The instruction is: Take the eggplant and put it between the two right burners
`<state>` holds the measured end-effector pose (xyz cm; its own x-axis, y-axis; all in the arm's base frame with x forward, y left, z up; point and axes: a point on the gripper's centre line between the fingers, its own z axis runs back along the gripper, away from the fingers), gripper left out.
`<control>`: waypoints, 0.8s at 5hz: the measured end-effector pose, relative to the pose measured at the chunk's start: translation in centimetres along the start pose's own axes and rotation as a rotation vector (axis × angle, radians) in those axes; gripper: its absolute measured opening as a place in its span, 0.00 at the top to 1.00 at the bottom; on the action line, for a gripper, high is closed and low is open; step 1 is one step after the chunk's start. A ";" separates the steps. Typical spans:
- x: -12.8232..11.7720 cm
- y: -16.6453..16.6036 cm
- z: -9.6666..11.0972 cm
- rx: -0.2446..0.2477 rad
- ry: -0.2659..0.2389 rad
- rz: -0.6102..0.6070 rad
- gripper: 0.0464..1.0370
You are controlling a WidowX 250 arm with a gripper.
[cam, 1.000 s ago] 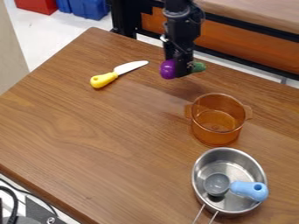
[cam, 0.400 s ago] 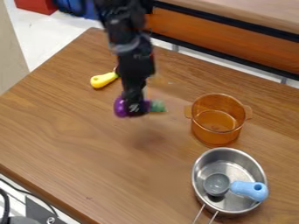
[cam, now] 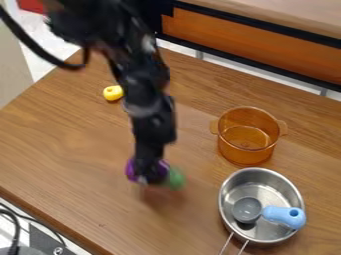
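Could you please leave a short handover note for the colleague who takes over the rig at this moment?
Gripper: closed around the eggplant, purple end on one side, green end on the other, seemingly held above the wooden table.
Nearby: orange pot, with the metal pan next to it; a scoop with a blue handle lies in the pan. A yellow handle lies farther back.
Done: eggplant grasped and lifted.
Left: set it down at the spot the task names, then release it.
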<state>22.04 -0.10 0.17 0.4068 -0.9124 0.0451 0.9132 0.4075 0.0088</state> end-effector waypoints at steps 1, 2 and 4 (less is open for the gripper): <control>0.8 -2.5 -2.2 0.001 -0.011 -0.014 0.38; 1.7 -3.7 -3.3 0.028 -0.028 -0.046 0.38; 2.3 -3.8 -3.3 0.020 -0.040 -0.044 0.33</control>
<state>19.60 -3.90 -3.07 0.3640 -0.9276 0.0838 0.9294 0.3676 0.0319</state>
